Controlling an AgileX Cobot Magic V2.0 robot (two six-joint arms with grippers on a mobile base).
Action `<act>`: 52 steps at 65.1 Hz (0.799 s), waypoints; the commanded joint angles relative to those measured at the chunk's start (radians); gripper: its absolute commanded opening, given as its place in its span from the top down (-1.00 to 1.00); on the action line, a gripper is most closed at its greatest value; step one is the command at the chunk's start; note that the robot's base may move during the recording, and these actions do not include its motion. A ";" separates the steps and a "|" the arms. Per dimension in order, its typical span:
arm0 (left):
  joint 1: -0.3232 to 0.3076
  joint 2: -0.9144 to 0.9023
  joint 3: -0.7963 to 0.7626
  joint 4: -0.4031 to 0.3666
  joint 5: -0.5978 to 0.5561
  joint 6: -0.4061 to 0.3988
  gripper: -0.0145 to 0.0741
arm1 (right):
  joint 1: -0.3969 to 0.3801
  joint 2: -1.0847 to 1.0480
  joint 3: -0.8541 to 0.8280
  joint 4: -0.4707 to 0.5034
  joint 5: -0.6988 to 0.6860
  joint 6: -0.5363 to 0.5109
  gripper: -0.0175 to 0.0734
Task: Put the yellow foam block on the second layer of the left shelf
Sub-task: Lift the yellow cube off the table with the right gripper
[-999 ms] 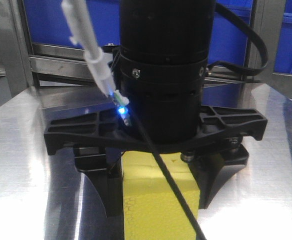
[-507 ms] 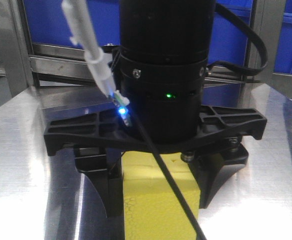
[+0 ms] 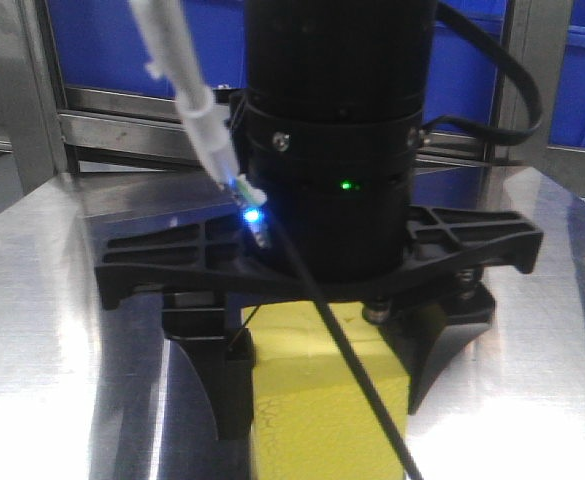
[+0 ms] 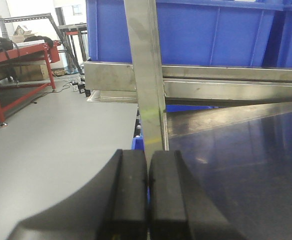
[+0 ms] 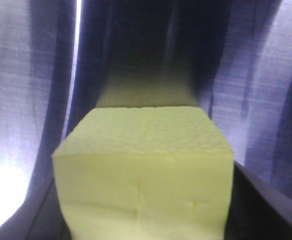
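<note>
We see the right gripper (image 3: 332, 395) with its fingers (image 3: 227, 395) pinching the block (image 3: 292, 420) from both sides, over the middle of the bench (image 3: 32, 330). Whether the block touches the metal we cannot tell. Bare bench lies open toward the left and right edges. A rail (image 3: 122, 125) and blue bins (image 3: 112, 40) close the far edge. The left gripper (image 4: 147, 195), fingers pressed together, points at a post (image 4: 146, 75) at a bench corner, with open floor (image 4: 61, 125) beside it.

Front view looks close at the right hand (image 3: 327, 390); its wrist view shares the yellow block (image 3: 292, 410). Left wrist view faces the shelf (image 4: 146, 75).
</note>
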 commanded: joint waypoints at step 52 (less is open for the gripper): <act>-0.003 -0.021 0.025 -0.006 -0.081 -0.005 0.36 | -0.486 -0.494 0.257 0.123 -0.075 -0.646 -0.43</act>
